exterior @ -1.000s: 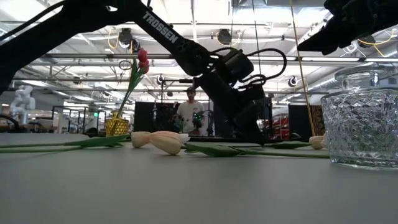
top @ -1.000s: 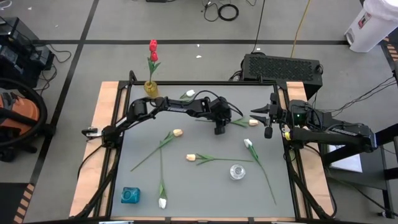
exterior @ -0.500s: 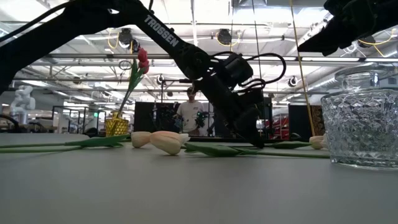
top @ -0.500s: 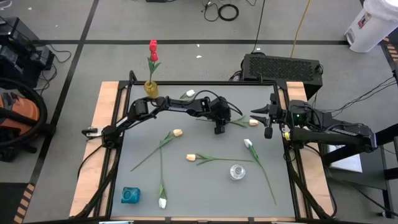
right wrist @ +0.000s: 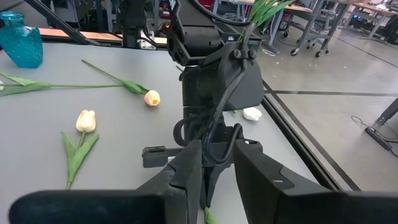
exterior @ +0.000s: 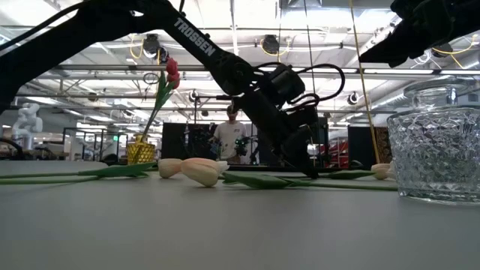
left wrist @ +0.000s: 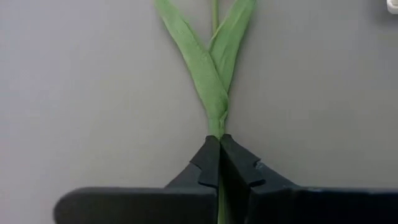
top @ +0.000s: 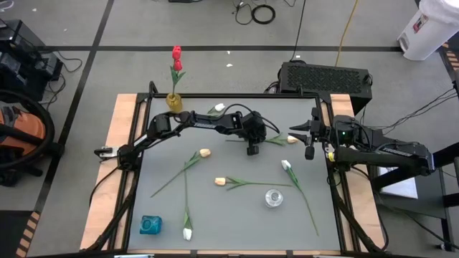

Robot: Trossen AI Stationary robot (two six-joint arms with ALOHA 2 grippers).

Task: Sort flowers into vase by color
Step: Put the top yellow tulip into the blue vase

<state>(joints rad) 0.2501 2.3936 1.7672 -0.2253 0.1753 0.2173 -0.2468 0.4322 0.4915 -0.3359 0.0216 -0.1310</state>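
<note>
One word legible, "TROSSEN", on left arm; left gripper pinching tulip stem; right gripper part-spread, empty.

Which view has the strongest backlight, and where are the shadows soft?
Low view: bright ceiling lights behind turn the left arm into a dark silhouette, and the glass vase sparkles. High view: even light, faint shadows on the table. Left wrist view: the left tool, shut on a green stem, casts almost no shadow.

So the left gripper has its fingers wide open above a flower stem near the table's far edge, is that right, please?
Not quite: the left gripper is shut on the flower stem, not open above it. The left wrist view shows its fingers pinched on the stem below the leaves.
</note>
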